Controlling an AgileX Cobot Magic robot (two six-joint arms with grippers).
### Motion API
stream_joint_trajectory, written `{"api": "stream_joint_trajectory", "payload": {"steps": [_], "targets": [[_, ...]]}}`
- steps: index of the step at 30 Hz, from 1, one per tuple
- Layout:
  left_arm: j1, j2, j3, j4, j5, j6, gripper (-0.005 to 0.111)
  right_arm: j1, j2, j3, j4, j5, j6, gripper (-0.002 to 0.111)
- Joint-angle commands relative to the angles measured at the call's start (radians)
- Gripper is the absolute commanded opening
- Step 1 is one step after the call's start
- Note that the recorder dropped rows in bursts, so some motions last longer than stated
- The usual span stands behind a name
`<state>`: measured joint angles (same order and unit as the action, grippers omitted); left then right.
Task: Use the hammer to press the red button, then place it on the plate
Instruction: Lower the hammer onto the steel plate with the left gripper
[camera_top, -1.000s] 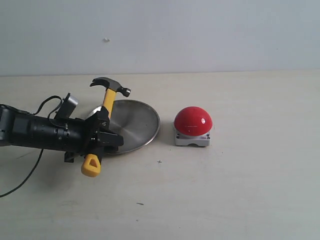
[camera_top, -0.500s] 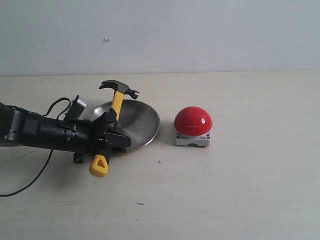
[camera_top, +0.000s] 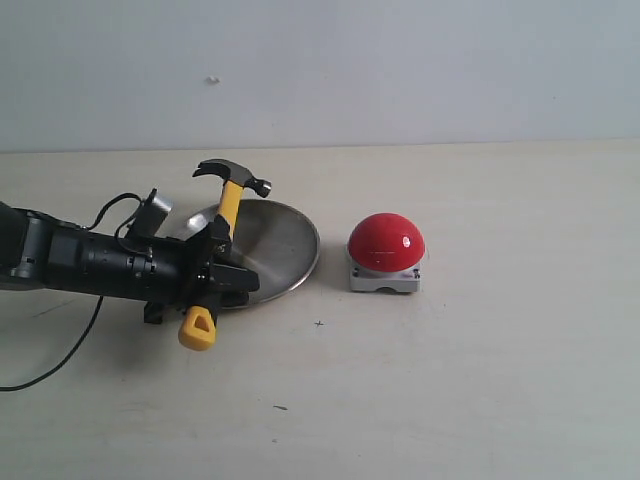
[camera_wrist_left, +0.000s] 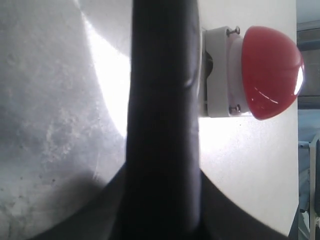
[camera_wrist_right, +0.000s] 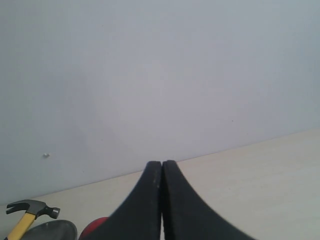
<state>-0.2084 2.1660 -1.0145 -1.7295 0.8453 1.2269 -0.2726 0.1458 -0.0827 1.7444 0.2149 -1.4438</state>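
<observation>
My left gripper (camera_top: 222, 272) reaches in from the left and is shut on the hammer (camera_top: 226, 213) at mid-handle. The hammer stands tilted, with its dark head (camera_top: 236, 175) up over the far rim of the plate (camera_top: 275, 245) and its yellow looped end (camera_top: 197, 328) low in front. To the right of the plate, apart from it, sits the red button (camera_top: 386, 241). In the left wrist view the dark handle (camera_wrist_left: 162, 75) crosses the plate (camera_wrist_left: 45, 125), with the red button (camera_wrist_left: 270, 72) beyond it. My right gripper (camera_wrist_right: 161, 165) is shut on nothing, raised away from them, and shows only in its own view.
The pale table (camera_top: 480, 380) runs back to a plain light wall (camera_top: 400, 70). A black cable (camera_top: 50, 365) trails on the table from the left arm. The right wrist view shows the hammer head (camera_wrist_right: 32, 207), plate rim (camera_wrist_right: 50, 231) and a sliver of the button (camera_wrist_right: 95, 227) low down.
The left arm has shifted the hammer a little to the right, over the plate's near-left side, then eased back slightly. The button and plate have not moved.
</observation>
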Motion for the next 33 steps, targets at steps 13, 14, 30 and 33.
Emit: {"api": "stream_joint_trajectory", "payload": {"steps": [13,14,30,33], "targets": [[-0.003,-0.003,-0.008,-0.015,0.03,-0.021,0.044,-0.003,-0.005,0.006,0.0,0.004,0.001,0.0],[-0.003,-0.003,-0.008,-0.015,0.03,-0.021,0.045,-0.003,-0.005,0.006,0.0,0.004,0.001,0.0],[0.001,-0.007,-0.008,0.014,0.047,-0.108,0.045,-0.003,-0.005,0.006,0.0,0.004,0.001,0.0],[0.004,-0.024,-0.008,0.029,0.049,-0.126,0.045,-0.003,-0.005,0.006,0.0,0.004,0.001,0.0]]}}
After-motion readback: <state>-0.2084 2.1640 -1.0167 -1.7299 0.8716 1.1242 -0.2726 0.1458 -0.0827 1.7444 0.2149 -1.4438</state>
